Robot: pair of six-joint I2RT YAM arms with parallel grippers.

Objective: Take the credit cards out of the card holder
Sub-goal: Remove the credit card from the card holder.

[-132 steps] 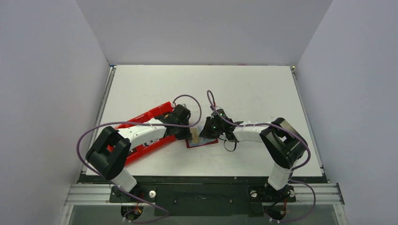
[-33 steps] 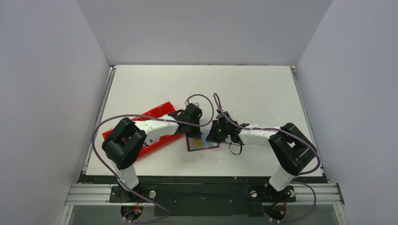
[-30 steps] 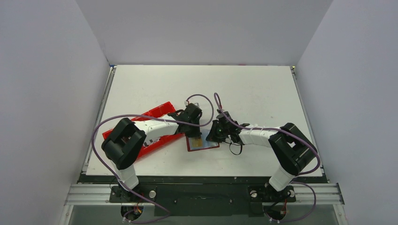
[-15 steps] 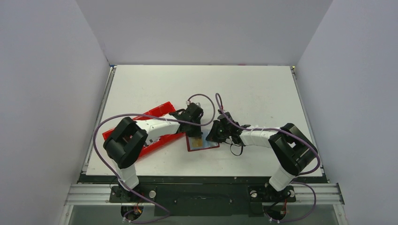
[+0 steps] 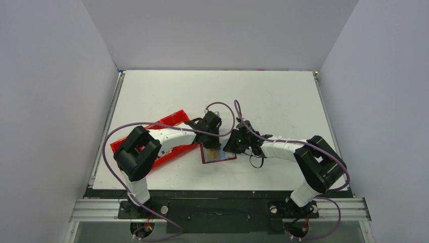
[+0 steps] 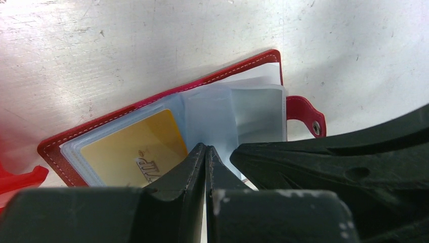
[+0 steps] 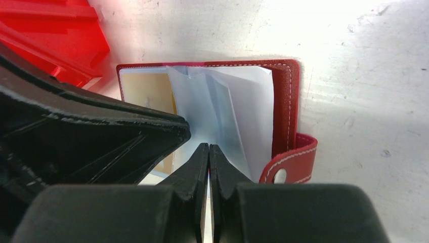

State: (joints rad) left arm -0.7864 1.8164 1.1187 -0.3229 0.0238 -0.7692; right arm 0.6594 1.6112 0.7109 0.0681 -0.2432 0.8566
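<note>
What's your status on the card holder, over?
Left gripper and right gripper shut, tips at the open holder. Gold card not yet out. Tray alongside, not blocking.

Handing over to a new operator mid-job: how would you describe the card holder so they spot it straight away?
On the white table, look just right of the long bright-red tray. The card holder lies open there. Unlike the plastic tray, it is a small dark-red stitched wallet with pale clear pockets, a gold card showing in one, and a short strap tab.
</note>
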